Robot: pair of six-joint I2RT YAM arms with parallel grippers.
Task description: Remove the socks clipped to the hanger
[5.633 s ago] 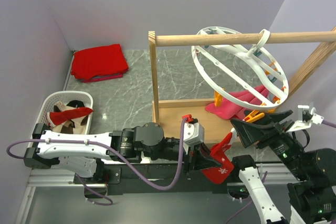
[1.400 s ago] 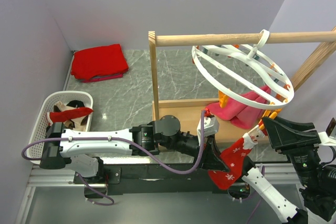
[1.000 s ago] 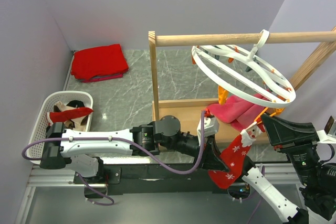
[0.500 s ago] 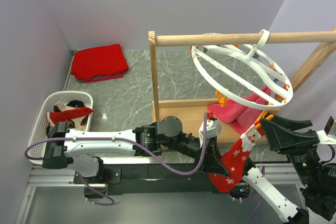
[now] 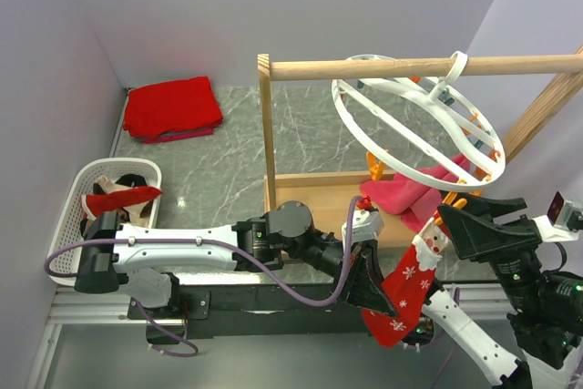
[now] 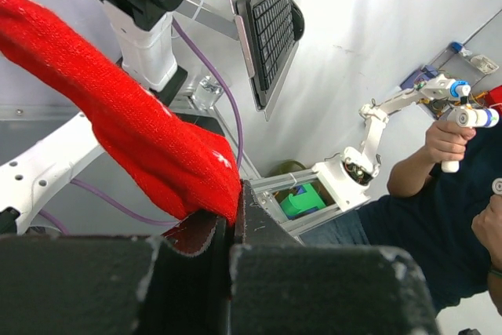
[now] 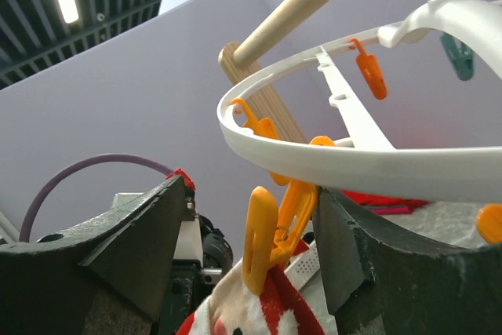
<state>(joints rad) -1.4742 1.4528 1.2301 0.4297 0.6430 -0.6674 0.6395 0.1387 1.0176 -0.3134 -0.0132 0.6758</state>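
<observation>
Two right jaws wider around peg (image 7: 259,242)

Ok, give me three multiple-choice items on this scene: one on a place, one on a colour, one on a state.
1. The white slotted plastic basket stands on the grey marbled table at:
A) its near left corner
B) its far right corner
C) its middle

2. The plastic peg between the right gripper's fingers is:
A) teal
B) orange
C) white

3. The left gripper is:
A) open and empty
B) shut on the red knitted sock
C) shut on that peg

Answers:
1 A, the top view shows it beside the left arm's base.
2 B, the right wrist view shows it orange.
3 B, the left wrist view shows the closed fingers pinching red fabric.
</observation>
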